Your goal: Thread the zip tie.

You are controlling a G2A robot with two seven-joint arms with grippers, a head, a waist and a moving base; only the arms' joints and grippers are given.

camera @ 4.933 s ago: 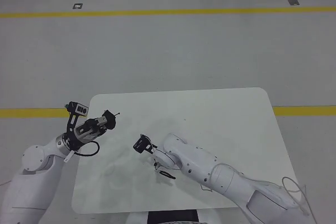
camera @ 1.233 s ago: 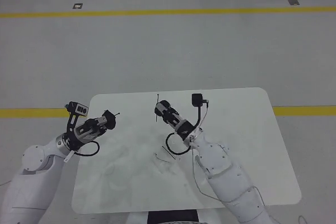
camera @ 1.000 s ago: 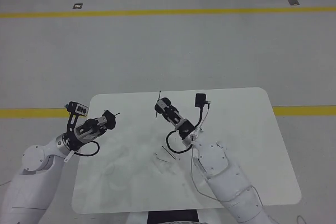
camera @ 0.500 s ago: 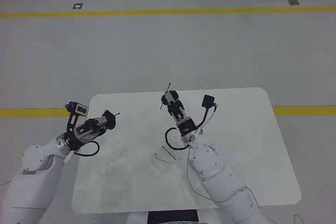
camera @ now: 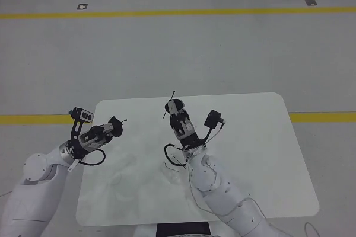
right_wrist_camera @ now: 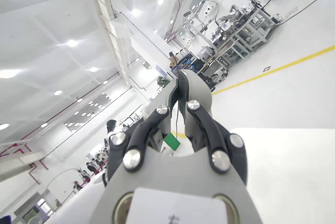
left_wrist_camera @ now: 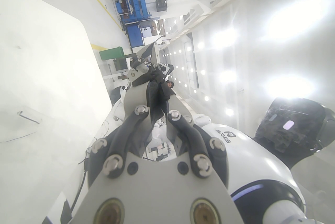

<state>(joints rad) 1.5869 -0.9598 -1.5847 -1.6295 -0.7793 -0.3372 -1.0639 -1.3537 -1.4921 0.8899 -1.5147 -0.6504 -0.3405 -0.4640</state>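
Observation:
My right gripper (camera: 169, 108) hangs over the middle back of the white table (camera: 255, 148), shut on a thin black zip tie (right_wrist_camera: 178, 104). The tie runs between the ribbed pads, and its end (camera: 172, 95) sticks out past the fingertips. In the right wrist view this gripper (right_wrist_camera: 181, 76) points up, away from the table. My left gripper (camera: 115, 125) hovers above the table's left edge, well apart from the right one. It is shut on a second thin black tie, whose short tip (camera: 124, 122) shows beyond the fingers (left_wrist_camera: 146, 52).
A loose black zip tie (left_wrist_camera: 28, 117) lies on a clear plastic sheet (left_wrist_camera: 15, 128) near the table's middle front, below the right arm's forearm and its black cable (camera: 169, 155). The table's right half is bare.
The right arm has risen from the table's front to its middle back with the zip tie. In the last second its gripper swung right, then slightly back left. The left arm has kept still.

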